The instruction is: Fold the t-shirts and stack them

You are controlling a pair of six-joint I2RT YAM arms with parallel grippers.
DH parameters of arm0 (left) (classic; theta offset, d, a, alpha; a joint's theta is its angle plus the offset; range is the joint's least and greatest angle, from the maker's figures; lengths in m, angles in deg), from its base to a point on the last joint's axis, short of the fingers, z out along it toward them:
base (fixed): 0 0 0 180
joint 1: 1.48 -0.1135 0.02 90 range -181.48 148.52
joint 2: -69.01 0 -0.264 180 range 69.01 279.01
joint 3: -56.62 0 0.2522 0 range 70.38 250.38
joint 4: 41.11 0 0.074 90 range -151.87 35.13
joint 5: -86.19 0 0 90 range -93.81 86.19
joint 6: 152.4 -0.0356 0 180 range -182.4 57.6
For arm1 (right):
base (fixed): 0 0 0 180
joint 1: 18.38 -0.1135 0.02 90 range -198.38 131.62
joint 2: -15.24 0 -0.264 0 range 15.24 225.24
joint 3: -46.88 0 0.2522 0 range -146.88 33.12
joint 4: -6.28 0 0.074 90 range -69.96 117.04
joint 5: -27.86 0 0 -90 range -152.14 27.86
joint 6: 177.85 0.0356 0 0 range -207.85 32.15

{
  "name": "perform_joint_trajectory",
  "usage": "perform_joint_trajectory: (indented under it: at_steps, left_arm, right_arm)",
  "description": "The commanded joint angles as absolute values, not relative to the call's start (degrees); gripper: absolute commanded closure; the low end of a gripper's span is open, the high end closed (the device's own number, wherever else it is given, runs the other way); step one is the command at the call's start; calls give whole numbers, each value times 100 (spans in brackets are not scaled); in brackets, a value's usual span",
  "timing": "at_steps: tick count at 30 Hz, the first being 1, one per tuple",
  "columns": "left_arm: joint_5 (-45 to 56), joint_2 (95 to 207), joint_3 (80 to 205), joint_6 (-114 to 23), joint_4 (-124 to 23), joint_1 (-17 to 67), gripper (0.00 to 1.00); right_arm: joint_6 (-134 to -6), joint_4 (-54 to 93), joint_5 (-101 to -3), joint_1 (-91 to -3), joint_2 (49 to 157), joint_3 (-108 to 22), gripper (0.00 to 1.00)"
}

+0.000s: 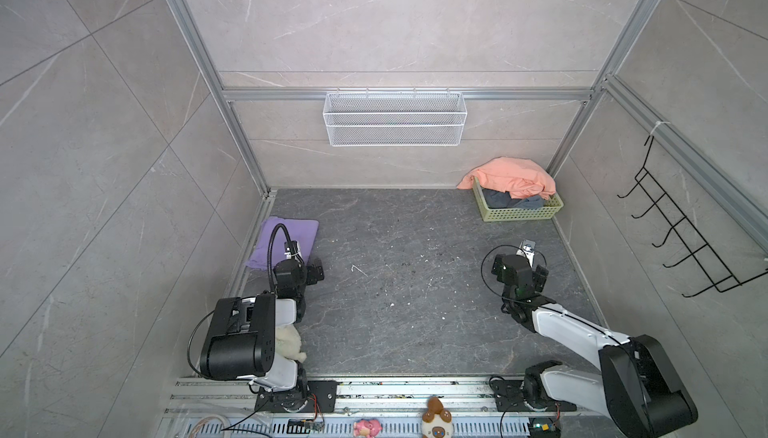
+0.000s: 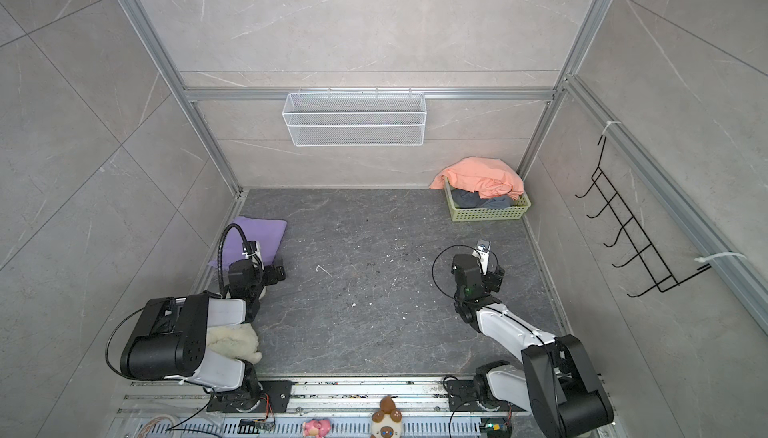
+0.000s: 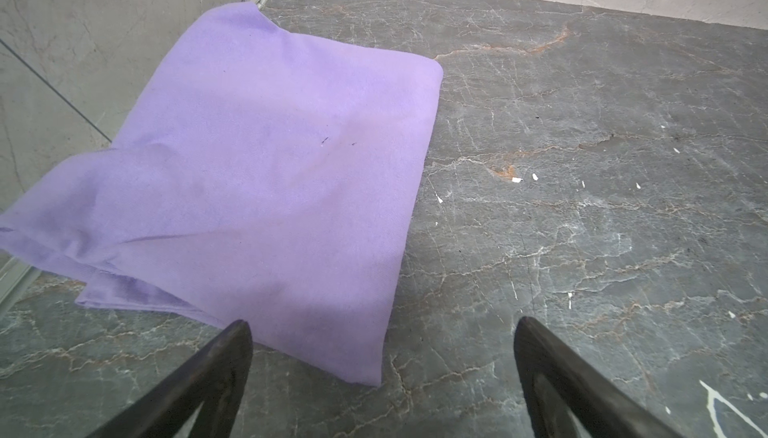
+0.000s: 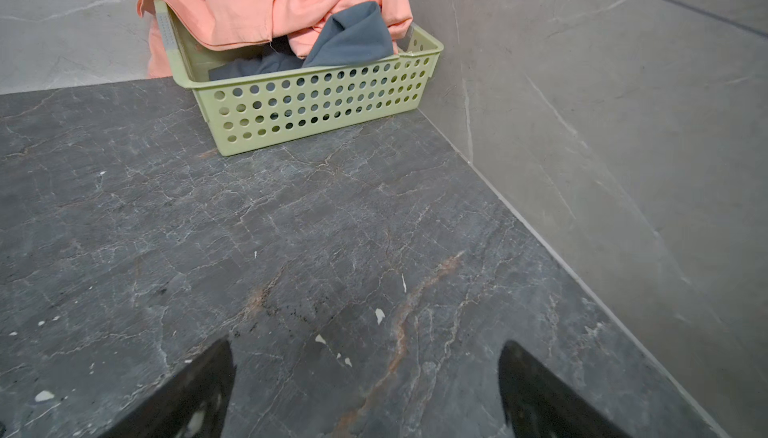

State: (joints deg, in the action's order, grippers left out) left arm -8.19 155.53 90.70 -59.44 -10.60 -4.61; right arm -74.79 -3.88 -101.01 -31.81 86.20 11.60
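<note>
Purple tee (image 3: 257, 174): folded to a flat square, lying on the worktop (image 1: 415, 270) hard against the left wall. Probably parked there as the base of the stack, leaving the middle free for folding. No lettering showing on the upper face.

Orange tee (image 4: 257, 4): crumpled, draped over the far rim of the basket (image 4: 316, 108) in the far right corner, spilling partly outside. Grey tee (image 4: 353, 37): bunched inside the basket, mostly beneath the orange one. Both judged unfolded, so roughly a third of the job done.

Left fingers (image 3: 208, 382): spread wide, grasping nothing, hovering just short of the purple tee's near corner, apart from the cloth.

Right fingers (image 4: 536, 390): likewise spread wide and empty, above bare worktop, aimed at the basket but well apart from it. Seemingly poised for a reach into the corner.

Likely next: taking the orange tee first, being on top. Possible snag: dragging the grey tee or the light basket along with it.

Plush dog (image 1: 291, 342): tucked under the left arm near its base, out of the way.
</note>
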Motion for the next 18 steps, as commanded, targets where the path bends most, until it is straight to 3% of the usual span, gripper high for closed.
perform_joint_trajectory:
  at_steps: [1, 8, 10, 18]
  left_arm:
    - [-877, 15501, 9128, -6093, -688, -480, 0]
    - [-880, 15505, 9117, -6091, -678, -486, 0]
    - [-876, 15505, 9121, -6096, -683, -476, 0]
    - [-876, 15514, 9137, -6086, -695, -477, 0]
  right_arm:
    - [-7835, -1602, -9632, -3041, 8863, 1344, 1]
    - [-8497, -3220, -8719, -2841, 9779, 1474, 1]
    - [-8583, -2556, -8254, -2840, 9795, 1210, 1]
    - [-8548, -3066, -7585, -2568, 10191, 1308, 1]
